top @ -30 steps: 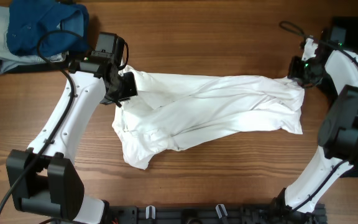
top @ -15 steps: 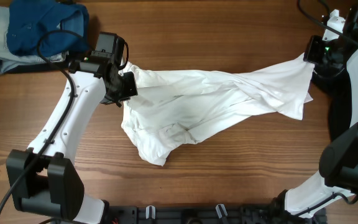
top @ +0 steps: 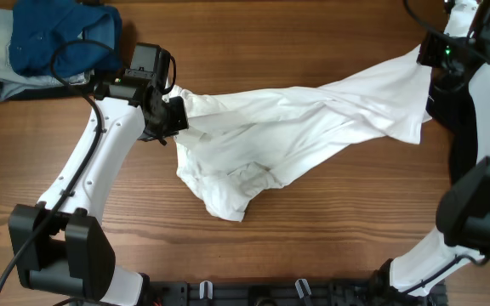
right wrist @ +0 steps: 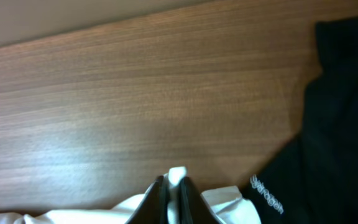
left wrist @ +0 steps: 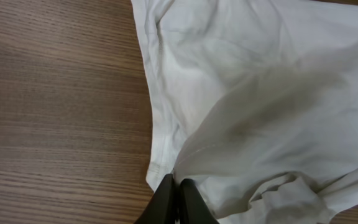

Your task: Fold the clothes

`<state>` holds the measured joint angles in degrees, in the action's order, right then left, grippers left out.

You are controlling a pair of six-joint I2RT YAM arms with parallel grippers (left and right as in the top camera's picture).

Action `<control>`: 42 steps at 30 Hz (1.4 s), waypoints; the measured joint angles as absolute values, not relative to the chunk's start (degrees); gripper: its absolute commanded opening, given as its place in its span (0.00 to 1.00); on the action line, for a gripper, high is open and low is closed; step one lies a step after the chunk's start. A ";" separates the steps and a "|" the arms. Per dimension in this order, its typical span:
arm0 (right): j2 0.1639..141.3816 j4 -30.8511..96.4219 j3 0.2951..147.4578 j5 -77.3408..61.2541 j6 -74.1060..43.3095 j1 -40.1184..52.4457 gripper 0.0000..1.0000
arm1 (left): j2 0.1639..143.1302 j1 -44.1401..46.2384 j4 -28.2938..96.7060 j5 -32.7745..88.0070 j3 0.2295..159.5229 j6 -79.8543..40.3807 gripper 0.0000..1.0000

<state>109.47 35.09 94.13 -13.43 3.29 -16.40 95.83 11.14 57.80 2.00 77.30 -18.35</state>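
One white shirt (top: 296, 127) stretched between left gripper (left wrist: 174, 186) and right gripper (right wrist: 173, 183), left clamped on it, right opening, one black garment (right wrist: 340, 124) clear only from right wrist, one blue pile (top: 49, 42), perhaps folded, overhead only

White arm links (top: 100, 161), black joints (top: 85, 251), black cables (top: 54, 64), black left pincer (left wrist: 174, 184)
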 measured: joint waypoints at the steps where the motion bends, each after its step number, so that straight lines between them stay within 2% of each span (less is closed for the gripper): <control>1: 110.50 34.15 94.13 -13.52 3.46 -16.38 0.84 | 95.83 11.14 57.82 2.00 77.30 -18.35 0.04; 2: 111.66 33.82 94.13 -13.56 3.29 -16.38 0.89 | 95.83 11.14 57.80 2.00 77.30 -18.35 0.04; 6: 113.34 39.24 94.15 -13.80 -0.12 -16.51 1.00 | 95.85 11.14 58.26 2.00 77.30 -18.35 0.04; 9: 113.08 47.97 94.32 -13.91 -3.90 -17.06 1.00 | 95.85 11.14 58.76 2.00 77.30 -18.35 0.04; 14: 112.95 55.09 90.98 -13.17 -9.13 -19.55 0.95 | 95.94 11.14 58.92 2.00 77.30 -18.35 0.04; 18: 112.84 51.29 84.27 -12.19 -10.52 -20.47 0.89 | 95.96 11.14 58.98 2.00 77.30 -18.59 0.04; 24: 112.84 42.52 76.93 -10.85 -9.50 -20.47 0.85 | 95.96 11.14 59.09 2.00 77.30 -19.20 0.04; 28: 112.84 38.37 74.00 -8.01 -8.73 -20.47 0.82 | 95.96 11.14 59.09 2.00 77.30 -19.22 0.04; 31: 112.84 36.07 72.27 -6.48 -8.45 -20.47 0.76 | 95.98 11.14 59.09 2.00 77.30 -19.22 0.04; 35: 112.25 35.03 70.72 -4.56 -7.81 -20.45 0.74 | 96.01 11.14 59.07 2.00 77.30 -19.25 0.04; 37: 111.66 34.57 69.65 -3.20 -7.68 -20.40 0.71 | 96.01 11.14 59.07 2.00 77.30 -19.22 0.04; 39: 111.26 34.17 68.86 -1.96 -7.68 -20.43 0.62 | 96.01 11.14 59.07 2.00 77.30 -19.25 0.04; 42: 110.80 33.41 67.85 -0.73 -7.51 -20.43 0.34 | 96.01 11.14 59.07 2.00 77.30 -19.22 0.04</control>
